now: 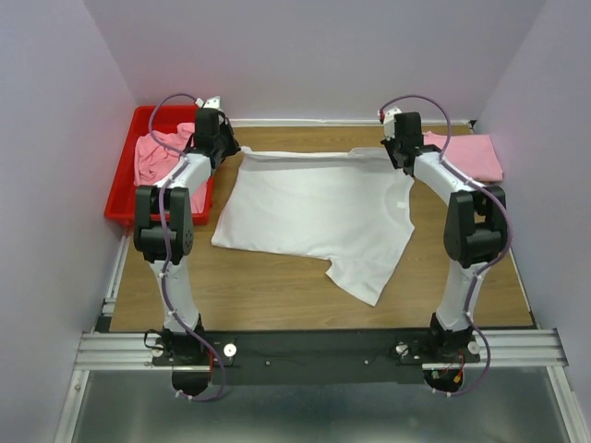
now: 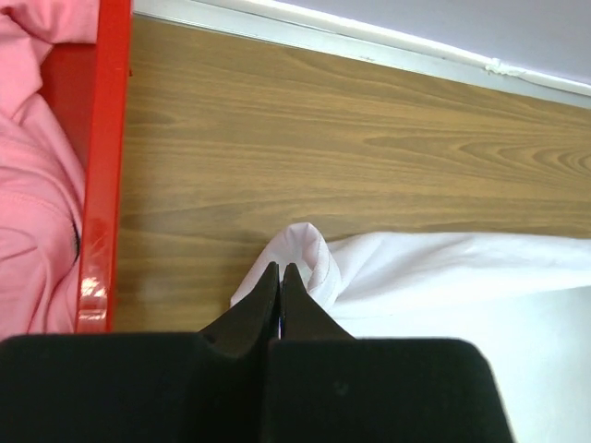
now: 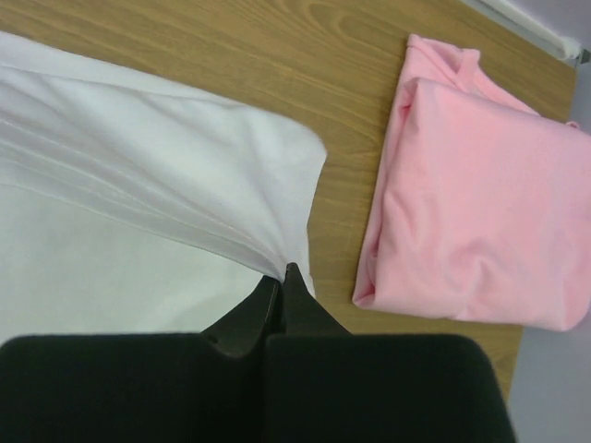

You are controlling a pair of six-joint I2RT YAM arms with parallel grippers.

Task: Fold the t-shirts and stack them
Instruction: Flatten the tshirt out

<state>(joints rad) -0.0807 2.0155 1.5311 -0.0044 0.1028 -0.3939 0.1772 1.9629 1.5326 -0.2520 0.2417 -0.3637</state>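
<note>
The white t-shirt (image 1: 314, 217) lies spread across the middle of the wooden table (image 1: 277, 295), one sleeve pointing toward 5 o'clock. Its far edge runs as a taut line between the two arms. The left gripper (image 2: 280, 277) sits at the shirt's 10 o'clock corner with its jaws pressed together, and a small bunched loop of white cloth rises right at the tips. The right gripper (image 3: 282, 277) is at the 2 o'clock corner, jaws likewise pinched tight on the fabric, with creases fanning out from the tips across the cloth. A folded pink t-shirt (image 3: 480, 221) rests on the table at 2 o'clock, just beside the white one and not touching it. At 10 o'clock stands the red bin (image 1: 125, 189), holding crumpled pink t-shirts (image 1: 155, 157), with bare wood between it and the white corner
</note>
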